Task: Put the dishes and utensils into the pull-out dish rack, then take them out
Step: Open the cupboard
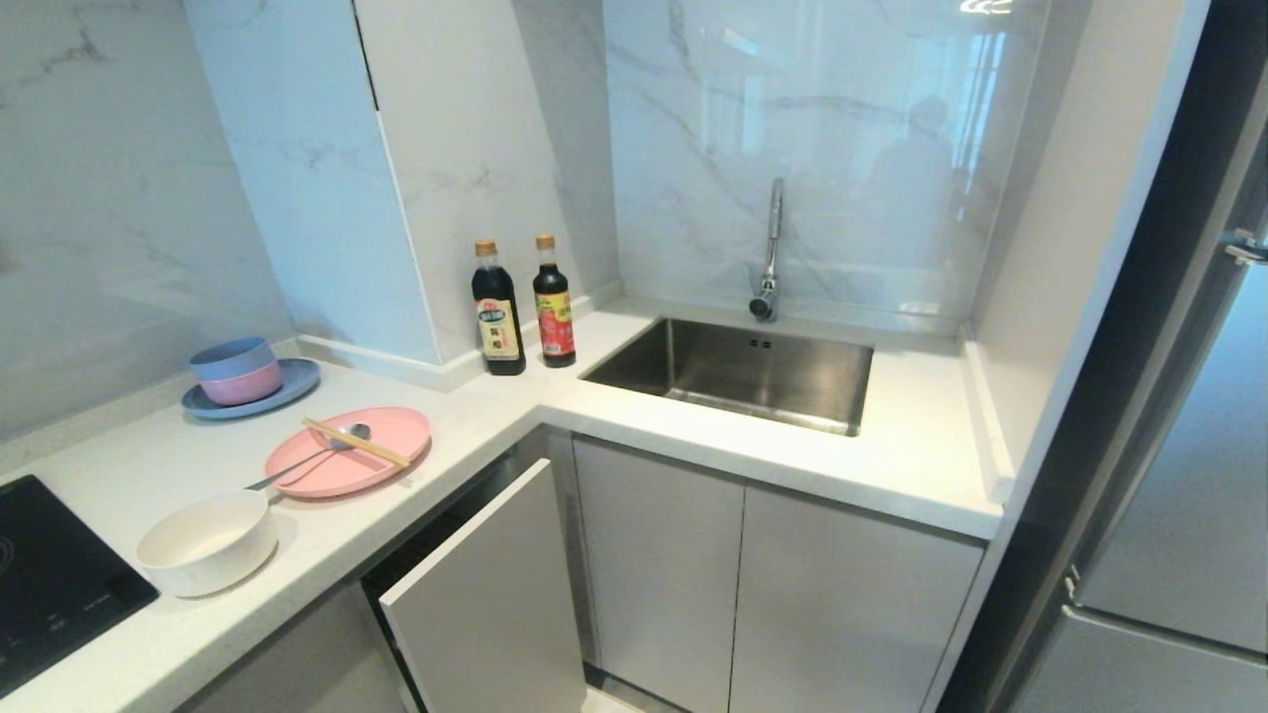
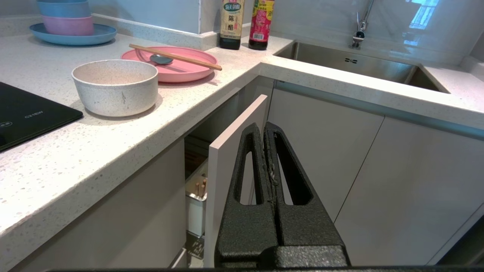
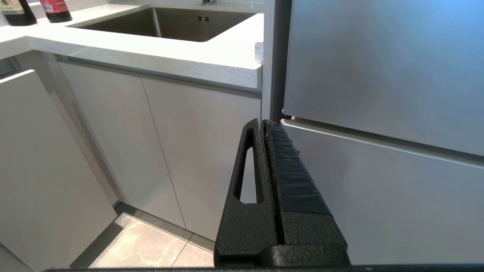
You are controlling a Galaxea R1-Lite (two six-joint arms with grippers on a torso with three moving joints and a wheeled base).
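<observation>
Rack front pokes out only a little under the surface. My left end effector and right end effector are both pinched together, empty. I should hook its edge and pull slowly before touching bowl or plate.

Counter: white speckled, L-shaped. Left run carries a black hob at the end, cream bowl beside it, pink plate next along, blue plate near the wall. Two sauce bottles stand in the corner. Steel sink is set into the right run.
</observation>
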